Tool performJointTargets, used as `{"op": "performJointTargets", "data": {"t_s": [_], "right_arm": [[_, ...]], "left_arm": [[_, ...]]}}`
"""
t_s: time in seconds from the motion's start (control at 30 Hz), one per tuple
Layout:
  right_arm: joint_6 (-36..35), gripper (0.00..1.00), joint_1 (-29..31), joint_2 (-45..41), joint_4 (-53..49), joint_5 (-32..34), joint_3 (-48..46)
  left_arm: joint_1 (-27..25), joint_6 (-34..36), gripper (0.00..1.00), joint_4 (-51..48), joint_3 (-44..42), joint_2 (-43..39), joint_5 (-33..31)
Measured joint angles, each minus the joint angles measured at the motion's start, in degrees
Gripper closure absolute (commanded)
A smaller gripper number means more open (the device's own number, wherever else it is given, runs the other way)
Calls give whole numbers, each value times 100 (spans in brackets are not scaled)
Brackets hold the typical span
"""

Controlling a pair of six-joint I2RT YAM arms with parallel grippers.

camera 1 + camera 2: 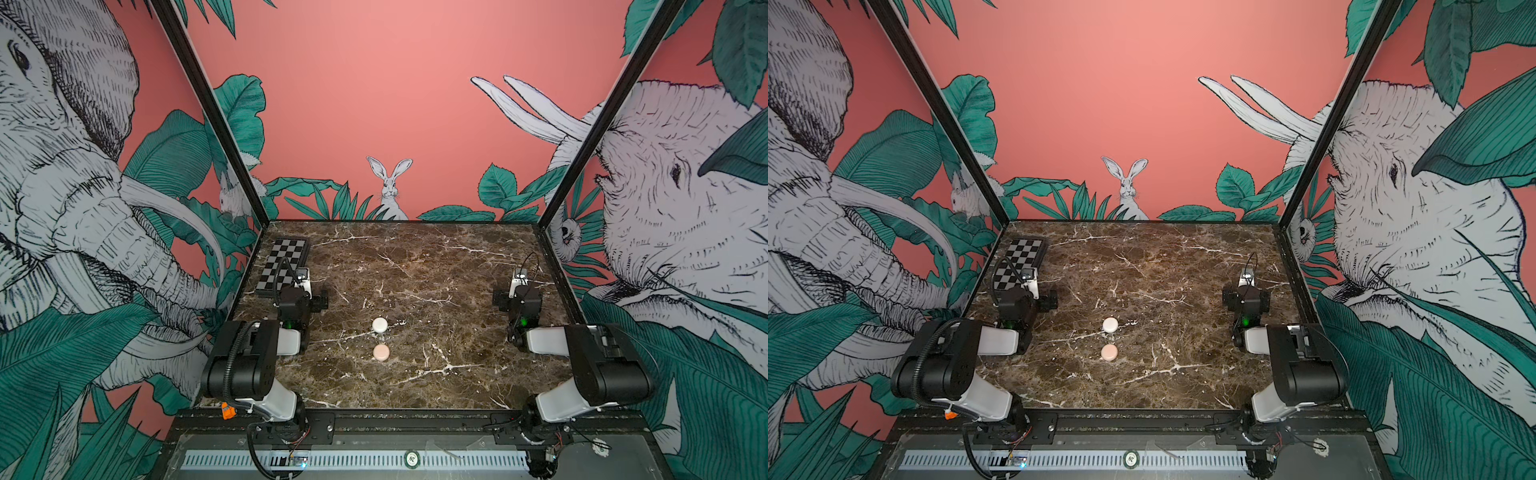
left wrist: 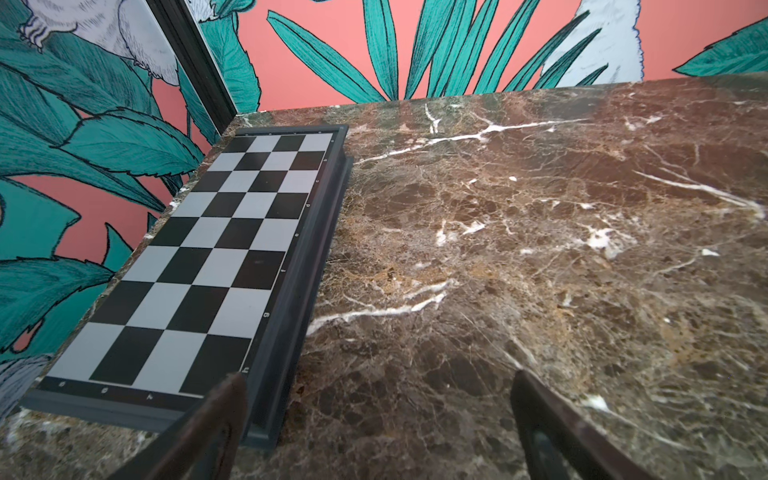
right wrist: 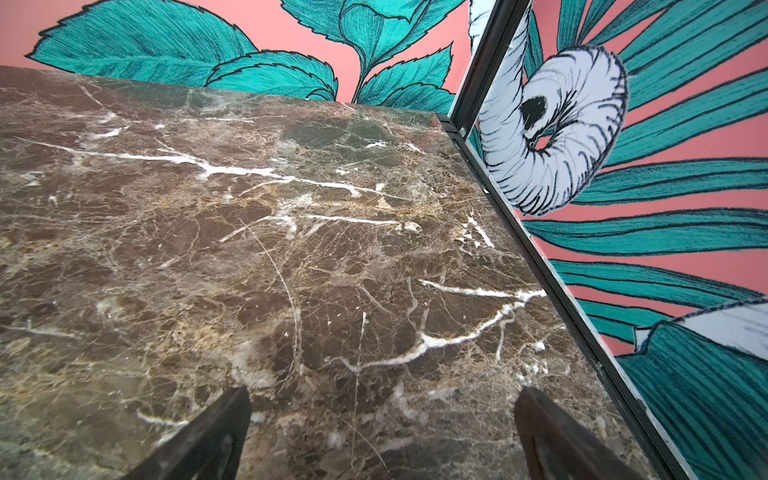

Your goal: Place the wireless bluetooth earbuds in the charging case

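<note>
- White round case point(image 1: 380, 324) point(image 1: 1110, 324) is lying flat on the brown marble counter point(image 1: 436, 270), between the two arms but nearer the left one in both top views.
- Peach round case point(image 1: 381, 352) point(image 1: 1109, 352) is sitting just beside the white round case, on its side toward the arm bases, with a small gap between them.
- Both cases are showing only smooth round tops.
- Earbuds are too small to pick out from the pale marble veins around the white round case, so I cannot tell where they are lying.
- Left hand point(image 2: 378, 382) is hovering low over the counter, well apart from the white round case, on its left and farther back. Its fingers point(image 2: 220, 415) are spread wide and gripping nothing.
- Right hand point(image 3: 382, 395) is hovering well apart from the white round case, on its right and farther back. Its fingers point(image 3: 216, 428) are also spread wide, with only bare marble between them.
- Folded chessboard point(image 1: 282, 266) point(image 1: 1019, 259) point(image 2: 199, 257) is lying flat well beyond the white round case, toward the far left corner of the counter, squares facing up.
- In the left wrist view, one finger of the left hand is overlapping the chessboard's near corner. I cannot tell whether they are touching.
</note>
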Motion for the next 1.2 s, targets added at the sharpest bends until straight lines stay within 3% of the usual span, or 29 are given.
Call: {"op": "performJointTargets", "data": {"t_s": [1.2], "right_arm": [[11, 2, 0, 0, 2, -2, 0]], "left_arm": [[-203, 197, 1, -337, 227, 17, -201]]}}
